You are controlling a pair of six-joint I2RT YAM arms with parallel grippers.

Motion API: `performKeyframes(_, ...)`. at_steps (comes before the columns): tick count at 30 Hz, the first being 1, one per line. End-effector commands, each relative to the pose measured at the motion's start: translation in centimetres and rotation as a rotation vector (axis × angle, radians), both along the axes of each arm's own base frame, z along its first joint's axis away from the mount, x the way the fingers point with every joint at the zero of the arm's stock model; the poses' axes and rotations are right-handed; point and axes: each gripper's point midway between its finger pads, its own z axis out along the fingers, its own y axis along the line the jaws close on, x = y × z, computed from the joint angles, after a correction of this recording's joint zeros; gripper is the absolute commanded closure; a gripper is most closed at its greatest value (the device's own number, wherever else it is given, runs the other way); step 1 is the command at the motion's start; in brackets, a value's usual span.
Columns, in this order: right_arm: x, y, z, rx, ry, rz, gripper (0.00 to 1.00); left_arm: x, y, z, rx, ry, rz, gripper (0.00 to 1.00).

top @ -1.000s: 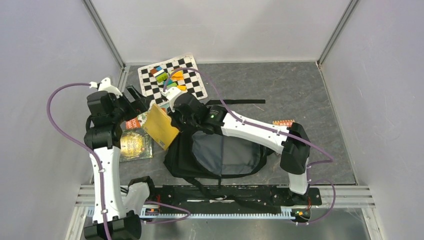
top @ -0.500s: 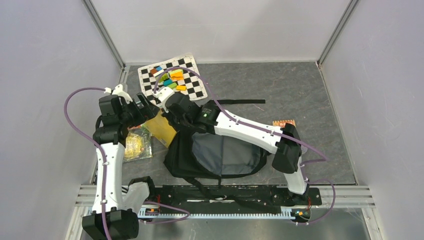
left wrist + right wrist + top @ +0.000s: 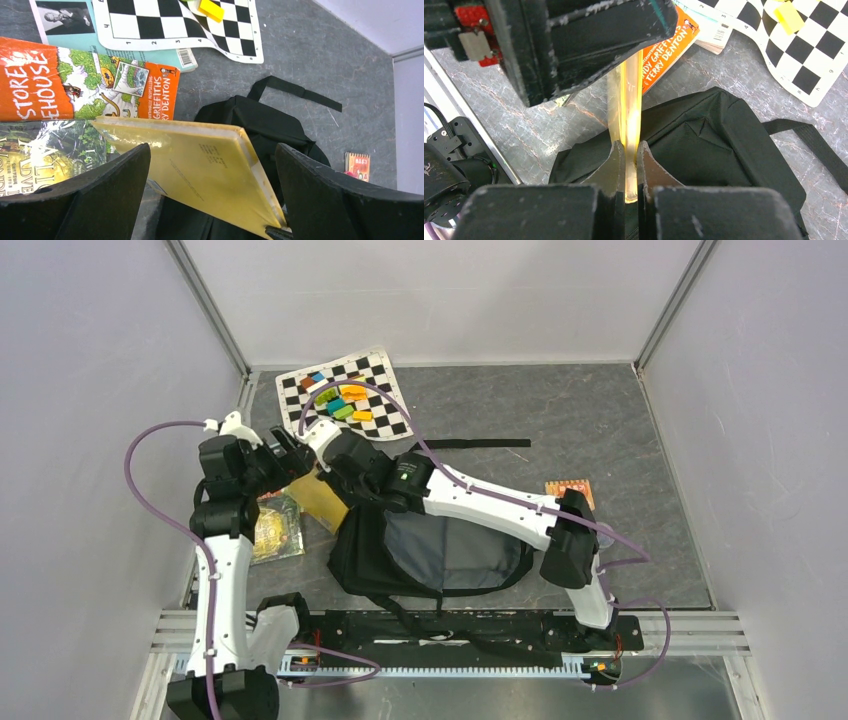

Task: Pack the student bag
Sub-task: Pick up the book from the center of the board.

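Note:
The student bag is a large black backpack lying open, grey lining up; it also shows in the left wrist view and the right wrist view. My right gripper is shut on the edge of a thin yellow book and holds it tilted over the bag's left end. My left gripper is open, its fingers standing wide on either side of the yellow book. In the top view the left gripper sits just left of the right gripper.
An orange book and a green and gold book lie left of the bag. A chequered mat with coloured blocks lies at the back, over a teal book. A small orange notebook lies right of the bag.
The left gripper has moved right, up to the yellow book. The right gripper has carried the book a little left, so less of it shows from above.

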Motion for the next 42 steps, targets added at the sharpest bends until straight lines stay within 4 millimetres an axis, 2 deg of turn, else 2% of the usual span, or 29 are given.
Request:
performKeyframes(1,0.1,1.5,3.3,0.080,-0.065,0.012,1.00,0.7,0.5,0.9,-0.019,-0.041,0.054,0.00)
performKeyframes(4,-0.4,1.7,3.5,0.078,-0.079,0.029,1.00,0.5,1.2,-0.9,0.012,0.048,0.077,0.02)
performKeyframes(8,-1.0,2.1,3.7,0.095,-0.097,0.054,1.00,-0.2,2.1,-1.7,0.066,0.088,0.099,0.25)
performKeyframes(9,-1.0,2.1,3.7,0.100,-0.099,0.053,0.99,-0.3,2.1,-1.6,0.070,0.084,0.099,0.27)
performKeyframes(13,-1.0,2.6,3.5,0.118,-0.114,0.066,0.83,-0.7,2.2,-1.7,0.081,0.090,0.100,0.43)
performKeyframes(17,-1.0,3.5,3.0,0.120,-0.133,0.096,0.65,-0.8,1.9,-2.0,0.069,0.105,0.082,0.53)
performKeyframes(22,-0.3,4.6,2.4,0.127,-0.148,0.085,0.52,-1.1,2.0,-1.9,0.073,0.105,0.094,0.62)
performKeyframes(25,-0.4,5.6,2.0,0.145,-0.125,0.080,0.47,-1.4,2.2,-1.9,0.082,0.108,0.108,0.62)
performKeyframes(31,-0.8,6.9,1.1,0.183,-0.053,0.062,0.43,-1.9,2.6,-1.7,0.079,0.093,0.149,0.68)
performKeyframes(34,-0.8,7.2,0.6,0.186,-0.039,0.045,0.43,-2.1,2.7,-1.5,0.075,0.081,0.168,0.69)
performKeyframes(35,-0.8,7.2,0.3,0.183,-0.032,0.033,0.46,-2.2,2.8,-1.5,0.073,0.079,0.175,0.69)
performKeyframes(39,-0.1,6.4,0.4,0.180,-0.025,-0.044,0.78,-2.7,2.8,-0.9,0.068,0.046,0.193,0.67)
performKeyframes(41,0.2,5.5,1.1,0.181,-0.042,-0.079,0.93,-2.9,2.8,0.0,0.076,0.009,0.189,0.56)
performKeyframes(42,0.3,5.1,1.5,0.189,-0.051,-0.088,0.99,-3.1,2.7,0.7,0.083,-0.019,0.185,0.45)
